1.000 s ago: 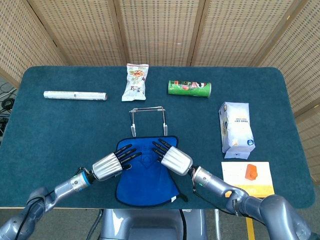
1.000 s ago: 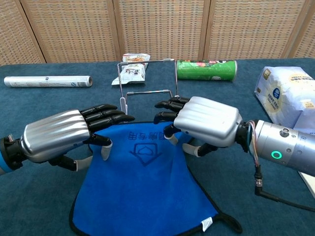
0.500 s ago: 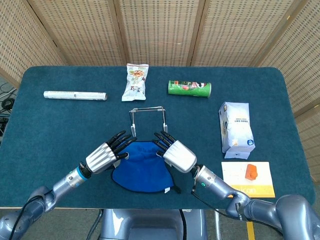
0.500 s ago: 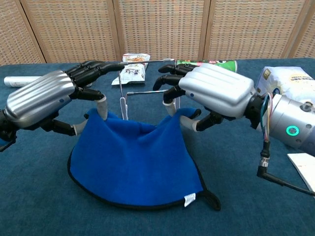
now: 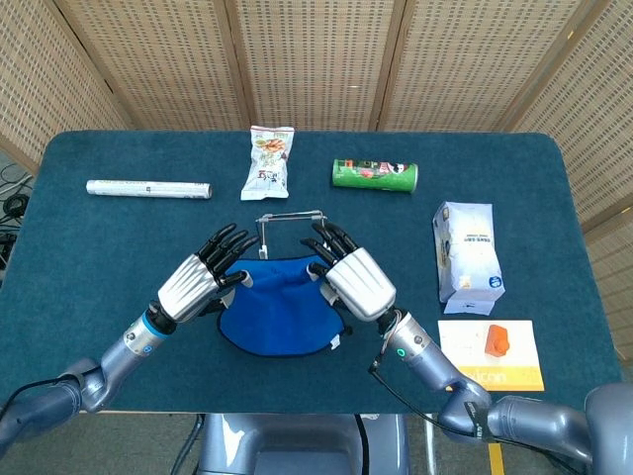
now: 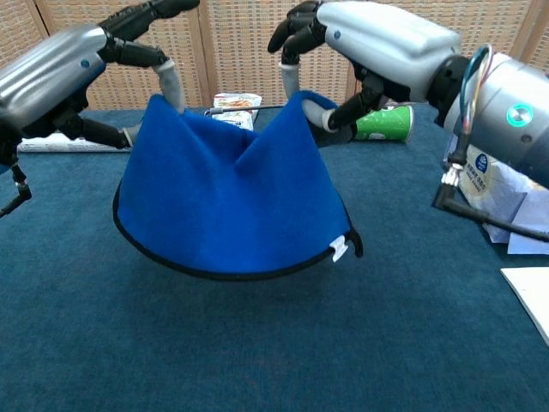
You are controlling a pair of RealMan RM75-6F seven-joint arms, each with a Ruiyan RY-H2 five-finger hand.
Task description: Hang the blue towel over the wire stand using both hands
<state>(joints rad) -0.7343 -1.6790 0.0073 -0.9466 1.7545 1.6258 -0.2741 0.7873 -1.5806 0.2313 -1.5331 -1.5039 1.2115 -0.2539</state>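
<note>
The blue towel (image 5: 277, 307) (image 6: 230, 202) hangs clear of the table, held by its two upper corners. My left hand (image 5: 198, 279) (image 6: 81, 60) pinches the left corner and my right hand (image 5: 354, 275) (image 6: 377, 43) pinches the right corner. The towel sags between them, its black-edged hem and white tag (image 6: 340, 249) hanging free. The wire stand (image 5: 293, 230) stands just beyond the towel at the table's middle. Only its top bar (image 6: 249, 108) shows over the towel in the chest view.
Behind the stand lie a snack bag (image 5: 269, 160), a green can on its side (image 5: 375, 175) and a foil roll (image 5: 148, 188) at the far left. A white-blue pack (image 5: 467, 249) and a yellow card with an orange piece (image 5: 492, 351) are on the right.
Both hands have lifted the towel off the table and carried it up and forward toward the stand. It lay flat a second ago and now hangs in the air.
</note>
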